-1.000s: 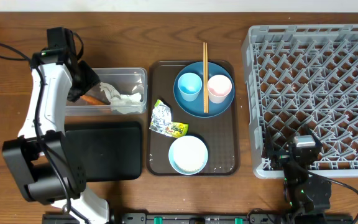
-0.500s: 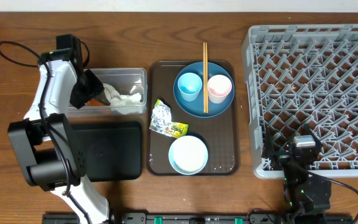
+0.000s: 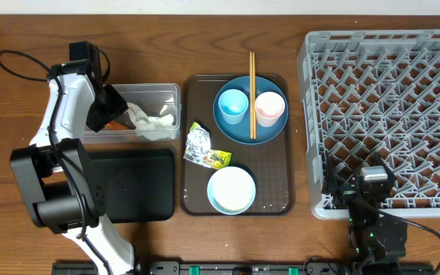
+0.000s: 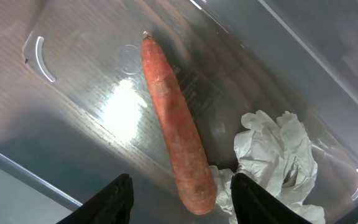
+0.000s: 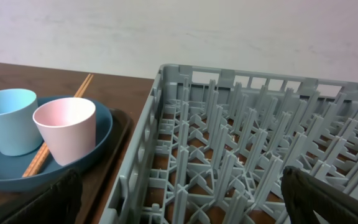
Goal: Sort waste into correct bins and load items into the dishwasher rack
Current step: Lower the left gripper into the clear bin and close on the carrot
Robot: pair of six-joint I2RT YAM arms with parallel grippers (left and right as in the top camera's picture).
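The left gripper (image 4: 182, 186), fingers apart, hangs over the carrot (image 4: 173, 124), which lies free in the clear tub (image 3: 170, 92). The foil wrapper (image 3: 198, 141) lies right of it on the brown tray (image 3: 273, 191), nearer this arm than the wide-apart right gripper (image 5: 182, 193).

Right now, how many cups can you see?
2. The light blue cup sits on the blue plate's left side, the pale pink cup on its right. None seem hidden.

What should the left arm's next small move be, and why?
Probably lower the left gripper toward the carrot in the clear tub. Its fingers stand apart on either side of the carrot, which lies on the tub floor beside the napkin, so it looks yet to be picked up; the foil wrapper waits on the brown tray.
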